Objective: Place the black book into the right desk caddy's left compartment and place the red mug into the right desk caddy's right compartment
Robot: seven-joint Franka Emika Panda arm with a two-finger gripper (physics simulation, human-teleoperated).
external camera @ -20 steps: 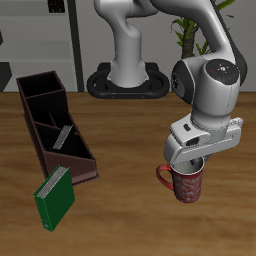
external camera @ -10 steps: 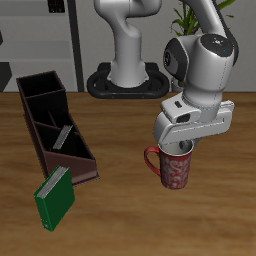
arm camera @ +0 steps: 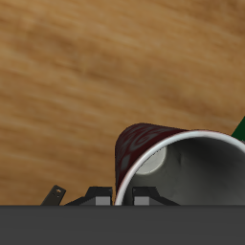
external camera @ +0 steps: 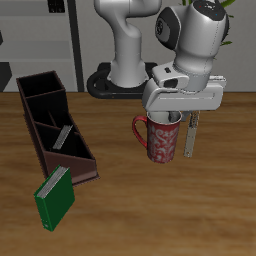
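The wooden table (external camera: 120,215) carries the desk caddy (external camera: 55,125) and green book (external camera: 55,197).

A red mug (external camera: 162,138) with a whitish speckled pattern hangs upright above the desk, its rim caught in the pincer (external camera: 177,119), loop handle pointing toward the caddy. A long dark maroon-brown desk caddy (external camera: 55,124) with inner dividers lies well apart from it. A thin black book (external camera: 64,137) with pale grey page edges leans tilted inside the caddy's wide front section.
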